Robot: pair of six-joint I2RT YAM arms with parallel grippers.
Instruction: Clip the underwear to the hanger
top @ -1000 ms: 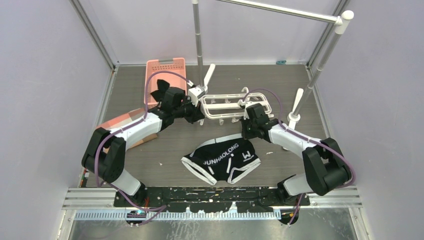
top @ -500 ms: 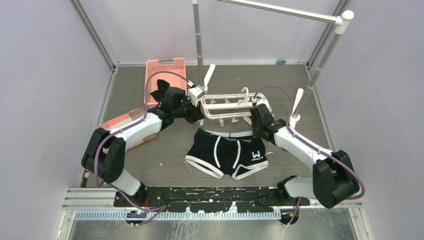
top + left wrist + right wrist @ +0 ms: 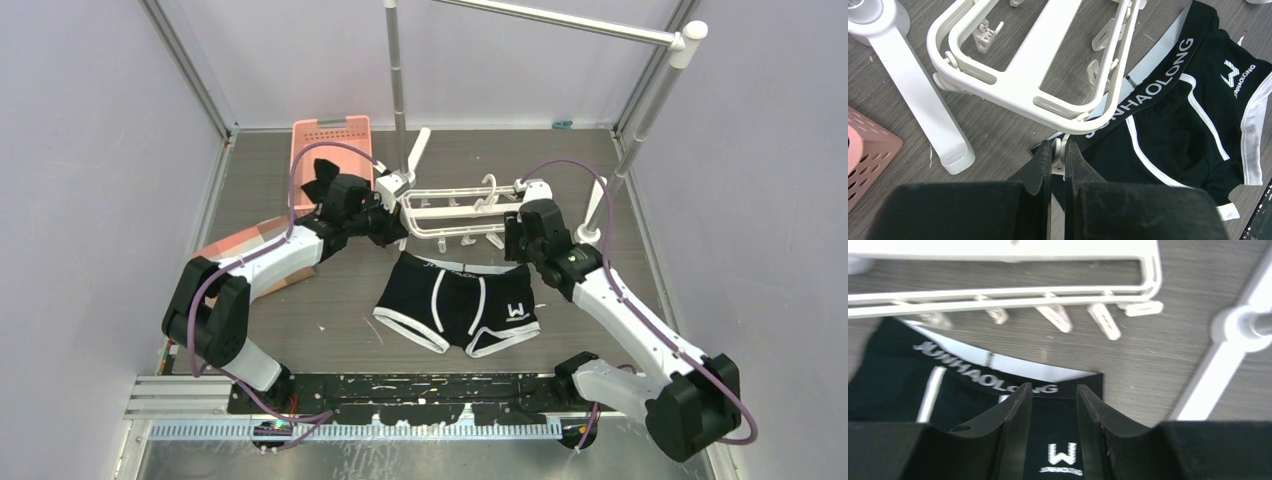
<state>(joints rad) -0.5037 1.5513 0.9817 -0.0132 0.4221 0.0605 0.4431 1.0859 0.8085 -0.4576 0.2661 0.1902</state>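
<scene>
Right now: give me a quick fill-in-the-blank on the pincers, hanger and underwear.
1. The left pincer is shut on a ___ at the hanger's near edge.
2. The right pincer hangs ___ over the underwear, gripping nothing.
3. The waistband lettering reads ___.
4. The basket is ___ in colour.

Missing words: clip; open; JUNHAOLONG; pink.
</scene>
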